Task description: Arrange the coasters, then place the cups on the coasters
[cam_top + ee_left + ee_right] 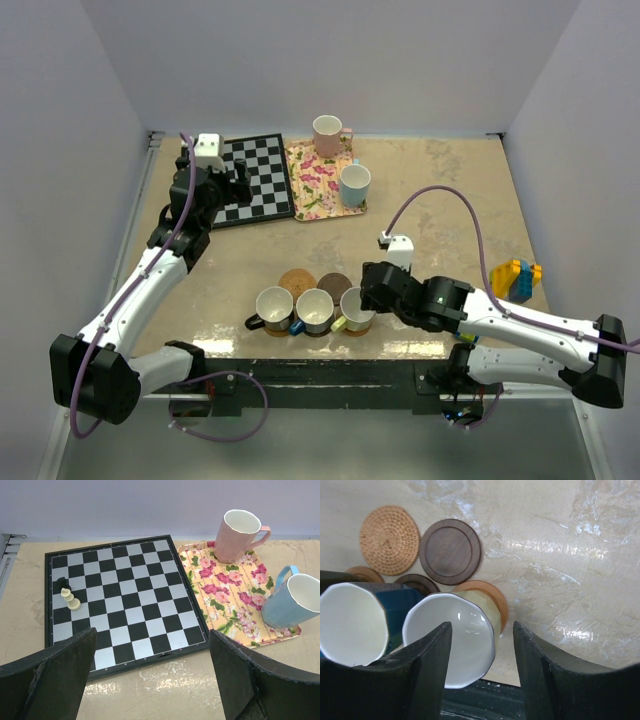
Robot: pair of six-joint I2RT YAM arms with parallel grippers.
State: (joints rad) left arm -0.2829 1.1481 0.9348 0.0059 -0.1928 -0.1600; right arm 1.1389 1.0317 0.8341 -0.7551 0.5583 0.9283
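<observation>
Three cups stand in a row near the front edge: black (274, 308), dark blue (314, 310) and yellow-green (357, 308). The yellow-green cup (455, 640) sits on an orange-brown coaster (492, 597). A dark brown coaster (417, 583) shows from under the dark blue cup (355, 625). Behind them lie a bare woven coaster (390, 540) and a bare dark brown coaster (450, 551). My right gripper (481, 627) is open astride the yellow-green cup's right wall, with a gap on the outer side. The pink cup (237, 535) and light blue cup (295, 605) stand on the floral tray. My left gripper (152, 650) hangs open and empty before the chessboard.
A chessboard (125, 595) with a white piece (70, 599) and a black piece (62, 582) lies at the back left, beside the floral tray (235, 595). Stacked toy bricks (516, 279) stand at the right. White walls close in three sides.
</observation>
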